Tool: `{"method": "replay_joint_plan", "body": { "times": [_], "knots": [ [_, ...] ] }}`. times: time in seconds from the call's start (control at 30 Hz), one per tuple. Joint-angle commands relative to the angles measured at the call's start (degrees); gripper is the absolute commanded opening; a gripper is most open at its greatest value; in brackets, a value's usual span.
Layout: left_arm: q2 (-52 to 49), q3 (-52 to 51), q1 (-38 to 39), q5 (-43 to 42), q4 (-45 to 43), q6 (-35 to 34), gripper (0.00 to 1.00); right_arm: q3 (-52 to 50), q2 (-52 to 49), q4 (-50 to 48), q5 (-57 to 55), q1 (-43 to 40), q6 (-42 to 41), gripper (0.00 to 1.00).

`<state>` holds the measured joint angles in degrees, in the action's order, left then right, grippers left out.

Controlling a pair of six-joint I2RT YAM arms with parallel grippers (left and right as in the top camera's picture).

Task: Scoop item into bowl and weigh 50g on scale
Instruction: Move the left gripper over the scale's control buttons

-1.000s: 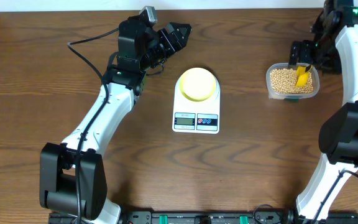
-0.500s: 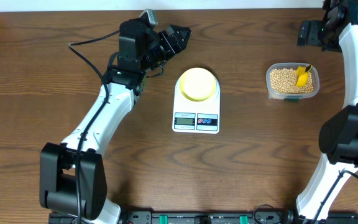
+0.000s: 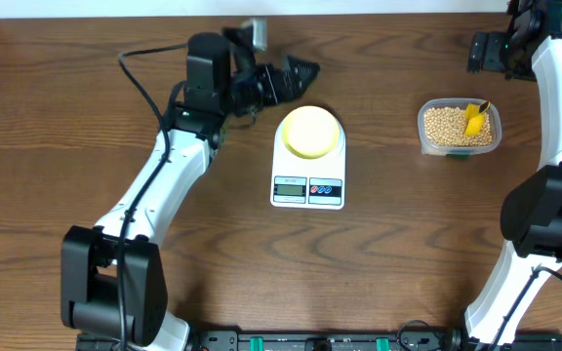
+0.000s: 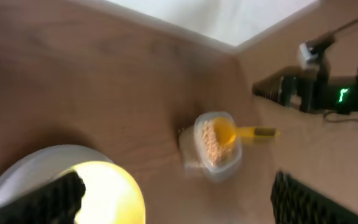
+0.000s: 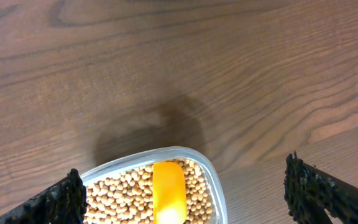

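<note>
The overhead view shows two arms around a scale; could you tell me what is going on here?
Nothing is held right now. The bowl sits on the scale, with no beans visible in it. The beans lie in the clear tub to the right, with the yellow scoop resting in them. The left claw hangs open beside the bowl, and the right claw is open beyond the tub.
</note>
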<state>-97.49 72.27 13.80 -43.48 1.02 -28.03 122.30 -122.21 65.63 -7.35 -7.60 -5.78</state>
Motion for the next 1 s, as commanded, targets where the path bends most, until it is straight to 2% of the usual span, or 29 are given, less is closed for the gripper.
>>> {"method": "replay_joint_plan", "body": {
  "times": [0.0,0.07,0.2,0.3,0.43,0.57,0.67,0.83,0.97],
  "knots": [
    [2.47,5.25,-0.87,-4.92,9.49,13.81,0.98,0.94,0.07,-0.09,-0.66,-0.24,0.7,0.99],
    [2.47,9.38,-0.83,-2.58,21.31,21.79,0.99,0.94,0.04,-0.07,-0.66,-0.24,0.7,0.99],
    [2.47,16.46,0.81,10.19,40.83,34.16,0.98,0.94,0.04,-0.09,-0.66,-0.24,0.7,0.99],
    [2.47,18.1,3.02,17.49,49.07,40.39,0.98,0.94,0.04,-0.09,-0.66,-0.24,0.7,0.99],
    [1.6,17.7,7.23,18.71,57.53,47.74,0.98,0.94,0.07,-0.07,-0.66,-0.24,0.7,0.99],
    [-0.52,17.27,12.37,18.95,63.01,56.08,0.98,0.94,0.04,-0.07,-0.66,-0.24,0.7,0.99],
    [-2.75,17.2,15.85,21.05,63.95,59.17,0.98,0.94,0.04,-0.09,-0.66,-0.24,0.7,0.99],
    [-7.89,17.2,19.8,21.7,64.19,61.46,0.97,0.94,0.04,-0.07,-0.66,-0.24,0.7,0.99],
    [-10.93,17.2,20.13,21.49,66.62,62.55,0.98,0.94,0.04,-0.09,-0.66,-0.24,0.7,0.99]
  ]
}}
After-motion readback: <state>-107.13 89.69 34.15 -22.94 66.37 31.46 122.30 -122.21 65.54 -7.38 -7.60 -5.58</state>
